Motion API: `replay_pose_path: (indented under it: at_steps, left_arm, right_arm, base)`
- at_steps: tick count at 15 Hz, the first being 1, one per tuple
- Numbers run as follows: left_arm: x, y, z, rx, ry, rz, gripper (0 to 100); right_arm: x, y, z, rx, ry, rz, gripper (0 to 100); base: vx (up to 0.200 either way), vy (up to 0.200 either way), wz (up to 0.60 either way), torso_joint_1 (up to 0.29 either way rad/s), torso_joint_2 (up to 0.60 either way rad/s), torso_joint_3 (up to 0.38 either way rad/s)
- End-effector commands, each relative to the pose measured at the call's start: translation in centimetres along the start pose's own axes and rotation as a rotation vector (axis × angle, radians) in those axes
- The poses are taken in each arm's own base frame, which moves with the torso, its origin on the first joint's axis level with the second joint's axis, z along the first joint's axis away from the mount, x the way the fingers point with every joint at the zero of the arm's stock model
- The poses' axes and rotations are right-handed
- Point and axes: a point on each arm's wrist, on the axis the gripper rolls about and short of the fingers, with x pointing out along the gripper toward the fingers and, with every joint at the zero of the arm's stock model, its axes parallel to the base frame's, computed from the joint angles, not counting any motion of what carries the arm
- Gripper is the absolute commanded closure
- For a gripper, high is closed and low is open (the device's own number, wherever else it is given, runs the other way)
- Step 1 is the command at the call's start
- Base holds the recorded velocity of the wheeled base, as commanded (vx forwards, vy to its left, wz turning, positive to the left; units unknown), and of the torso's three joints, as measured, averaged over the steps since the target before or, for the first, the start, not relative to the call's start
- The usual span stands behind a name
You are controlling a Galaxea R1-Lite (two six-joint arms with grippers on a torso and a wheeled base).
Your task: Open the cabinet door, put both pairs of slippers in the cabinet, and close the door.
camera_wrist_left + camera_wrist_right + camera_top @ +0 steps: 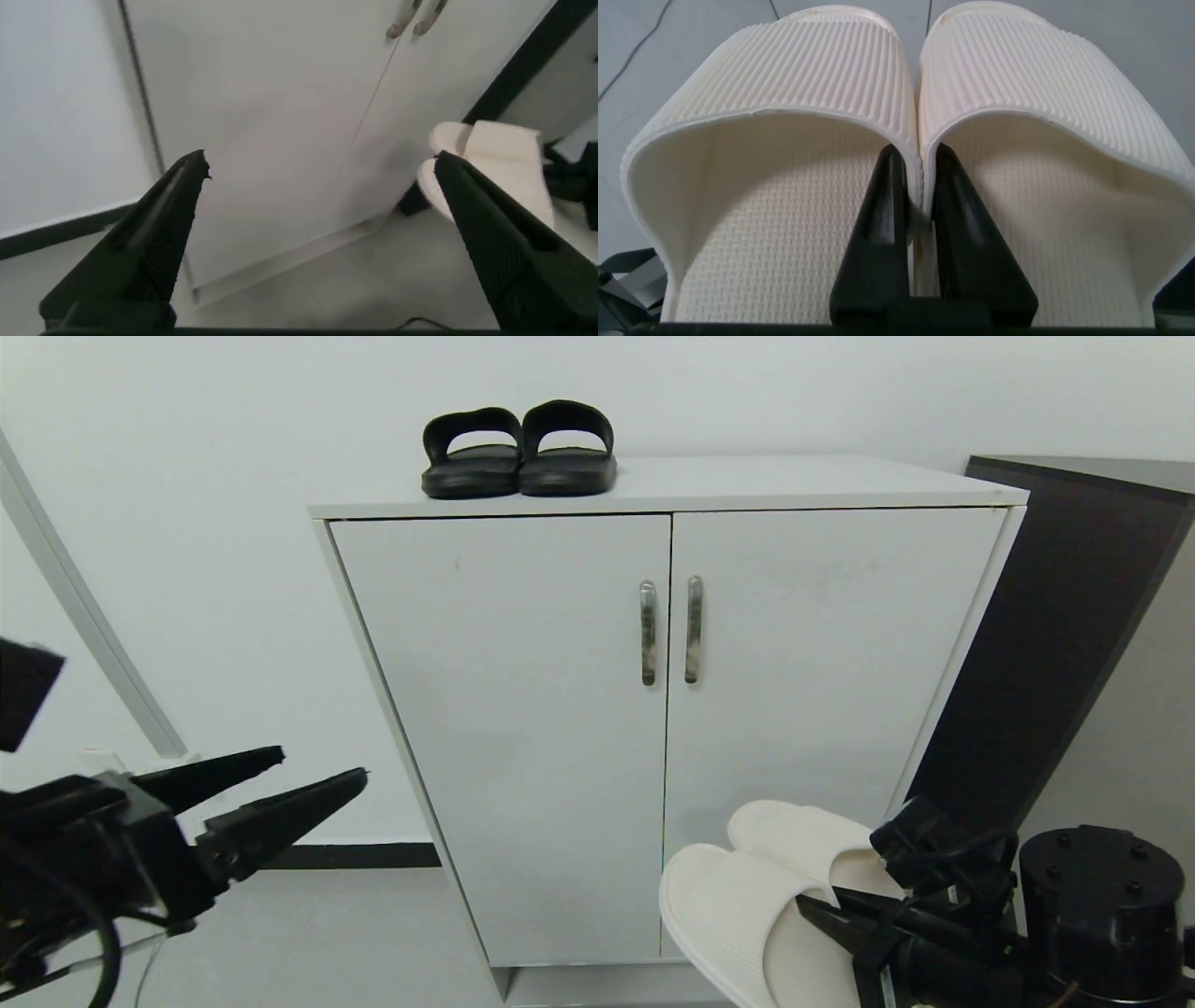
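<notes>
1. Pinches the white slippers [747,896] in the right gripper [915,163] by their touching inner walls, low before the closed cabinet [523,728].
2. Looks light, soft and ribbed; likely to sag or slip, so better gripped deep.
3. Finds the black slippers [518,453] on the cabinet top; probably stiffer, rubbery; best pinched alike.
4. Shows the left gripper [322,763] spread wide, empty.
</notes>
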Motion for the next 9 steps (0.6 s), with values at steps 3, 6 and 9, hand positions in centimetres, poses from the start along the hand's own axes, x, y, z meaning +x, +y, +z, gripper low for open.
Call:
replay_pose_path:
  at_steps: [3,6,9]
  left_arm:
    - [4.8,-0.1,0.4,-0.081,0.001,-0.101,0]
    - [7.6,-1.8,0.5,-0.066,-0.028,-0.222,0]
    - [9.6,-4.9,2.5,-0.132,-0.051,-0.369,0]
  right_arm:
    - [0.1,0.0,-0.1,-0.001,0.005,0.004,100]
    - [0.1,0.1,-0.1,-0.001,0.006,0.005,100]
    - [0.1,0.1,-0.1,-0.001,0.008,0.008,100]
  base:
    - [0.000,0.000,0.00,0.000,0.00,0.000]
    - [0.000,0.000,0.00,0.000,0.00,0.000]
    - [0.000,0.000,0.00,0.000,0.00,0.000]
